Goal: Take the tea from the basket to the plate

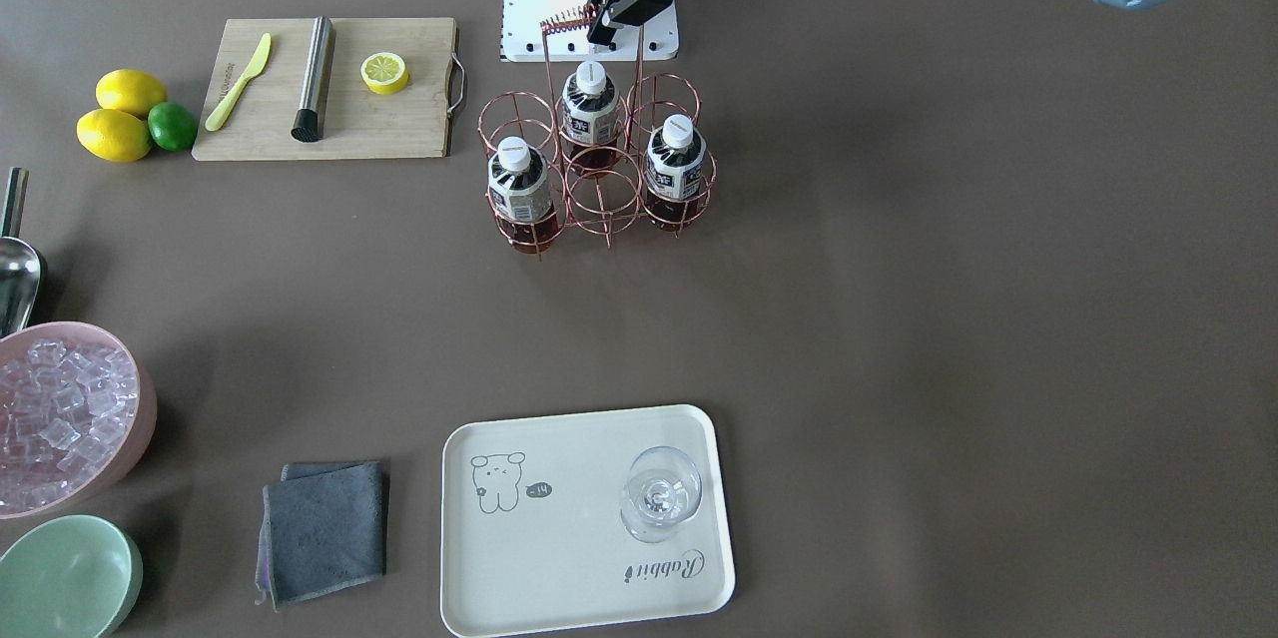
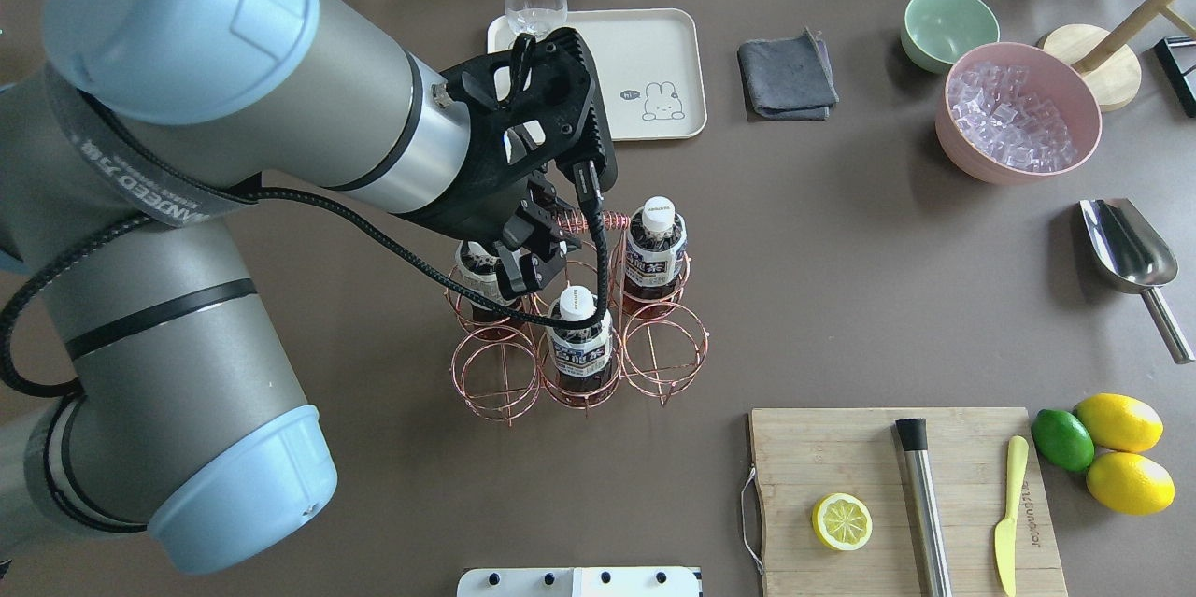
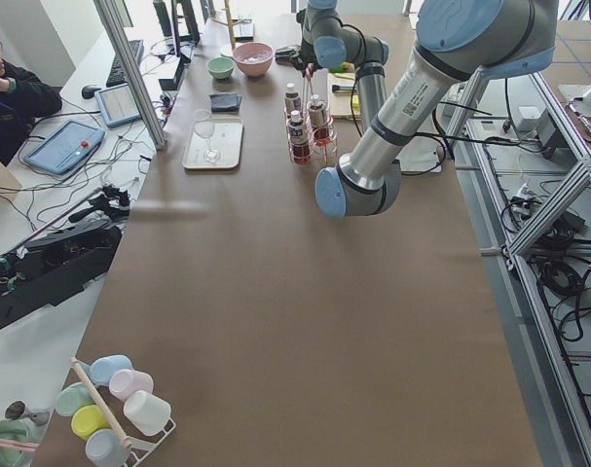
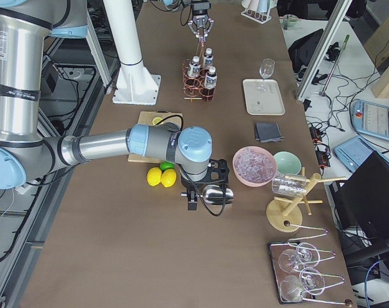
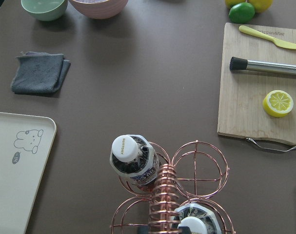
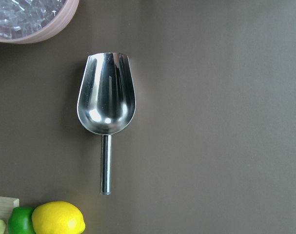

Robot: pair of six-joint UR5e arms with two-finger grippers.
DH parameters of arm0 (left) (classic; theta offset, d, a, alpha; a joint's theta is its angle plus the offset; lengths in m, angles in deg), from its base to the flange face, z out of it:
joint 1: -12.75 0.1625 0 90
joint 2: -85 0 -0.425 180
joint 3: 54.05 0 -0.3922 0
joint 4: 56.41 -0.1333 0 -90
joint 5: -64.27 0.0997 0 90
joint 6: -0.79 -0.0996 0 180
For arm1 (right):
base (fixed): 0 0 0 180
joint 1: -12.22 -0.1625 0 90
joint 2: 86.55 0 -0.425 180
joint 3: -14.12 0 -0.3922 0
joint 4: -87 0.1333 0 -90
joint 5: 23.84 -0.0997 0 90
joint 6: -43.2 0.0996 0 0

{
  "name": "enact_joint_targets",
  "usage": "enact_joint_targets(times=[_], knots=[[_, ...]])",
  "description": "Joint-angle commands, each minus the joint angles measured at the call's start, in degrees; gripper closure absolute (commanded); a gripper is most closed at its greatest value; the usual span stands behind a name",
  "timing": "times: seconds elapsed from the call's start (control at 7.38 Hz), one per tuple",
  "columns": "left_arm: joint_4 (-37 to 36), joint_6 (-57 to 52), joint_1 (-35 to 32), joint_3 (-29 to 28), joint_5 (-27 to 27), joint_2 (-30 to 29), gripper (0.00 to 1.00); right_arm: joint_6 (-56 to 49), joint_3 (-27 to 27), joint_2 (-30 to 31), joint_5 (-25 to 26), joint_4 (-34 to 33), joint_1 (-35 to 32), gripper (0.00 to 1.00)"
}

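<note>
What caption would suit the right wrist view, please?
Metal scoop lying on brown table, near pink ice bowl and a lemon.

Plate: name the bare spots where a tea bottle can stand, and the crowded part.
The plate is bare from the bear drawing across its middle to the glass. Only the glass end, by the Rabbit script, is crowded.

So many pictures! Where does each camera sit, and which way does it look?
Front-facing: across the table, facing the robot, steeply down on the basket; left hand at top.
Overhead: behind the robot, forward and down; left arm fills its left.
Exterior left: table's left end, along it; left arm near.
Exterior right: opposite end; right arm near.
Left wrist: down onto the basket; no arm.
Right wrist: down onto the scoop; no arm.
Shared: front-facing and overhead both show the plate.
</note>
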Motion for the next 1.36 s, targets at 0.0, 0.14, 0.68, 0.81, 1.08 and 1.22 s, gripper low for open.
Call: enact_joint_targets(times=[0.0, 0.14, 0.68, 0.81, 1.08, 1.22], knots=[[-0.02, 0.58, 0.38, -0.23, 0.14, -0.18, 1.00, -0.01, 0.34, 0.73, -0.25, -0.01, -4.87, 0.00], [-0.02, 0.58, 0.73, -0.67, 0.22, -0.18, 1.00, -0.19, 0.78, 1.35, -0.25, 0.07, -4.89, 0.00], [0.07, 1.19, 1.44, -1.72, 0.14, -0.10, 1.00, 8.00, 2.19, 0.22, -3.66, -0.36, 0.62, 0.00], [0.07, 1.10, 1.44, -1.90, 0.22, -0.10, 1.00, 16.60, 1.93, -2.66, -5.77, -0.19, 4.22, 0.00], [0.24, 1.10, 1.44, -2.25, 0.14, -0.10, 1.00, 26.83, 2.19, -7.07, -5.87, -0.10, 11.17, 0.00], [0.33, 1.10, 1.44, -2.43, 0.05, -0.18, 1.00, 35.06, 2.19, -10.39, -6.57, -0.36, 13.37, 0.00]])
